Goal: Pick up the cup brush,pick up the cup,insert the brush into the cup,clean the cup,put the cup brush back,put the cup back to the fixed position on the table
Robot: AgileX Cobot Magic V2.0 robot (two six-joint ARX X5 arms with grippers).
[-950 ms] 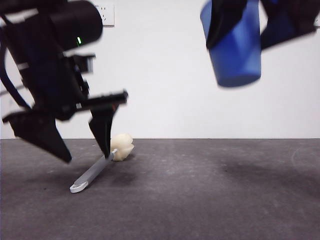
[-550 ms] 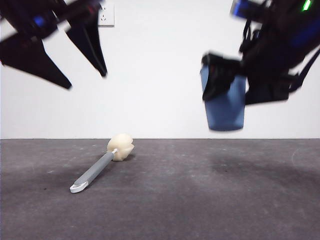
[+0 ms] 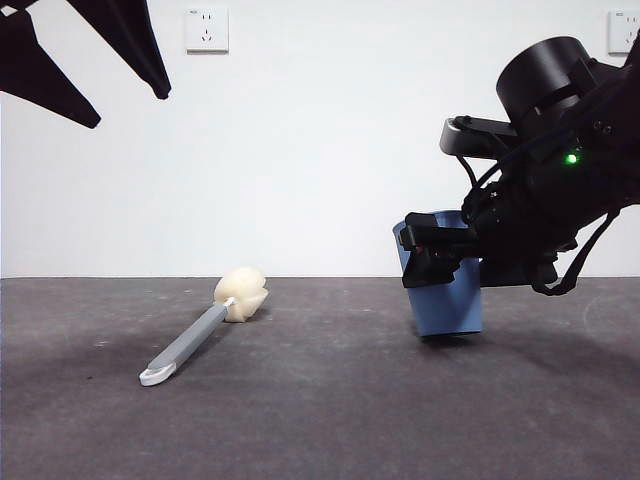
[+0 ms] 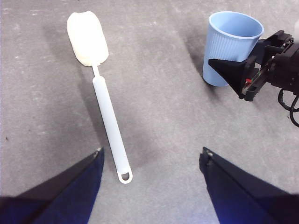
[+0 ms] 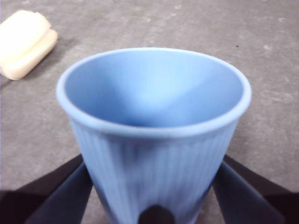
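Cup pinched upright by right tool, lowered onto table for placing; cup brush laid flat; left tool spread, raised clear.

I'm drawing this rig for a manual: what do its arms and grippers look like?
Both are black. The left gripper has two flat, pointed, wedge-shaped jaws. The right gripper sits on a bulky arm with a round cylindrical housing, a green indicator light, looping black cables and a grey bracket.
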